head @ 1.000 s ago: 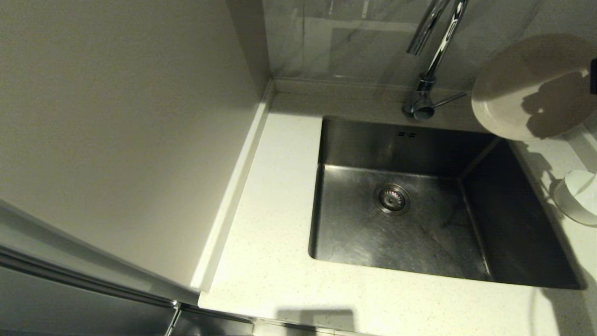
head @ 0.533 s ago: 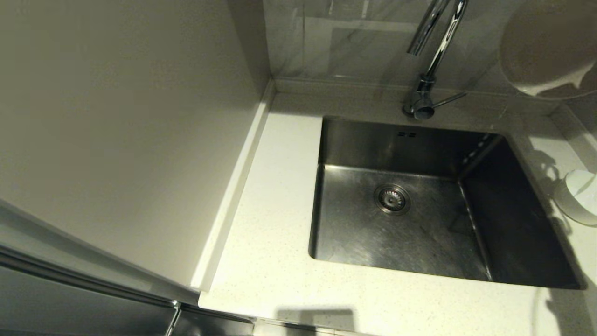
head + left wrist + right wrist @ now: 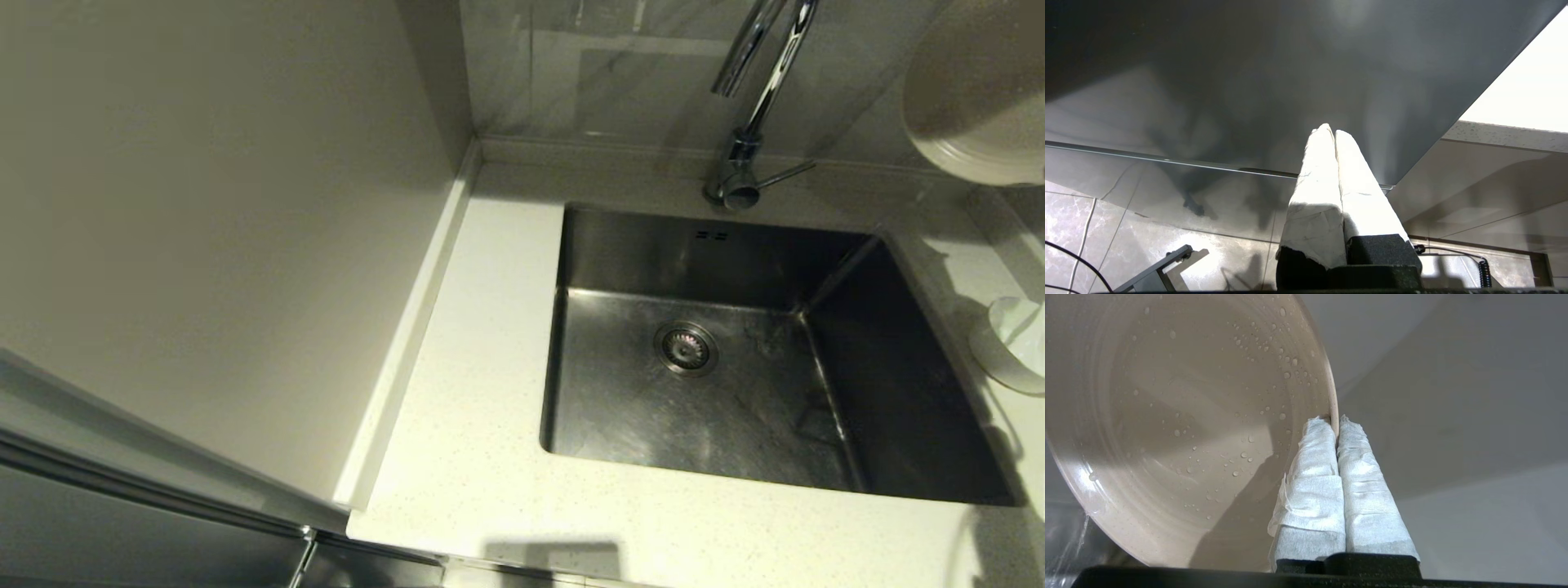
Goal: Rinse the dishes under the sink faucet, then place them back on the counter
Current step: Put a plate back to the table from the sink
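**Wet plate held up at the upper right**

We see the plate (image 3: 976,94) at the upper right of the head view, clear of the counter (image 3: 482,392), to the right of the faucet (image 3: 755,98) and past the sink's (image 3: 694,384) far right corner. It is tipped well up from flat, its hollow face toward the head camera and its rim running out of the frame on the right. In the right wrist view its hollow face is beaded with water drops. The right gripper (image 3: 1337,424) has its two wrapped fingers (image 3: 1312,465) closed on the plate's rim, one on each face. The left gripper (image 3: 1332,132) is parked down by the cabinet front with its fingers pressed together on nothing.

We count one plate, one bowl (image 3: 1012,343) on the counter at the right edge of the head view, one faucet with its spout arching toward the upper edge, and one sink with one drain (image 3: 686,349). We cannot make out the spoon.

Against a second earlier, the plate sits higher and further right; then it overlapped the sink's far right corner. The bowl, faucet and sink are unchanged.
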